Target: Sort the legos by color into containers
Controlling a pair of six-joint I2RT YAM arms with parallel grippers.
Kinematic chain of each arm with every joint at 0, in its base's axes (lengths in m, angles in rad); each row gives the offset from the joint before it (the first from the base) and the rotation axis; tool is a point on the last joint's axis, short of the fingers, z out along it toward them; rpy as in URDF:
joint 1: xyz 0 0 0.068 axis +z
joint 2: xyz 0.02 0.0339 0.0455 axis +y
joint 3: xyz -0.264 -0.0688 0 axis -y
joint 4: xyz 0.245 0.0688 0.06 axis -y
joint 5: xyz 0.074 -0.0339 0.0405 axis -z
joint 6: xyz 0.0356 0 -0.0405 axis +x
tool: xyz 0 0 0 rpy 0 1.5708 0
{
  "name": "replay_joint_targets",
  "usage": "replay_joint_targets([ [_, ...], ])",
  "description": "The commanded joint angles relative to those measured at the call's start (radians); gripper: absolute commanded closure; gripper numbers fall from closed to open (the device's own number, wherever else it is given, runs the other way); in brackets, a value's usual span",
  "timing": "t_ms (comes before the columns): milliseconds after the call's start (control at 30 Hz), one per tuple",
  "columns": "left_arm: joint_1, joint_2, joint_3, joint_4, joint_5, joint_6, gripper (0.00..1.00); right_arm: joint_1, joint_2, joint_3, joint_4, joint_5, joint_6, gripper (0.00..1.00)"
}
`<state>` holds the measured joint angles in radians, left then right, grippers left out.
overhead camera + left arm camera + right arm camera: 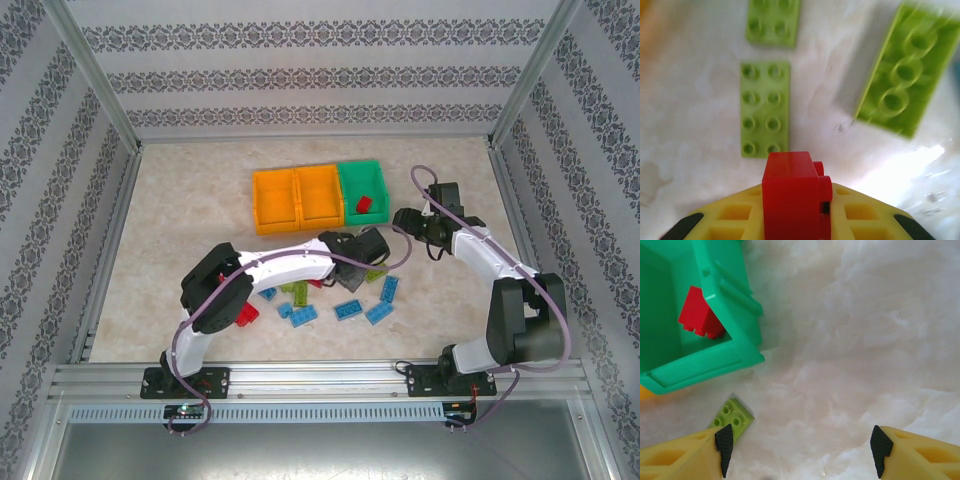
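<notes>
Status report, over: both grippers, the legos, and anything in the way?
Left gripper shut on red brick. Right gripper open, empty, beside green bin. Second red brick lies inside it. Lime bricks near left gripper, path seems free.

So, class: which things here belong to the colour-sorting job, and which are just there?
Part of the job:
- held red brick
- binned red brick
- lime bricks
- blue bricks
- green bin
- orange bins

Just there:
- metal frame
- patterned walls
</notes>
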<state>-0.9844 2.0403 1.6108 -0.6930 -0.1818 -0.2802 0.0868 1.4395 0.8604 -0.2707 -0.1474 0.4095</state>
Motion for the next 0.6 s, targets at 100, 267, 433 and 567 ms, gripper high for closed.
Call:
replay_joint_targets([
  [100,0.102,-0.025,0.18,-0.016,0.049,0.095,0.73,-0.002,-0.089,-0.072,0.016,0.007,0.002,0.24],
  [267,0.212,0.073,0.335,-0.001,0.194,0.075,0.73,-0.003,-0.139,-0.121,0.019,-0.005,0.01,0.24],
  [433,0.268,0.187,0.5,0.04,0.33,0.05,0.73,0.022,-0.162,-0.163,0.045,-0.038,0.021,0.25],
  [567,0.302,0.315,0.691,0.002,0.372,0.012,0.73,0.077,-0.167,-0.179,0.031,-0.007,0.018,0.25],
])
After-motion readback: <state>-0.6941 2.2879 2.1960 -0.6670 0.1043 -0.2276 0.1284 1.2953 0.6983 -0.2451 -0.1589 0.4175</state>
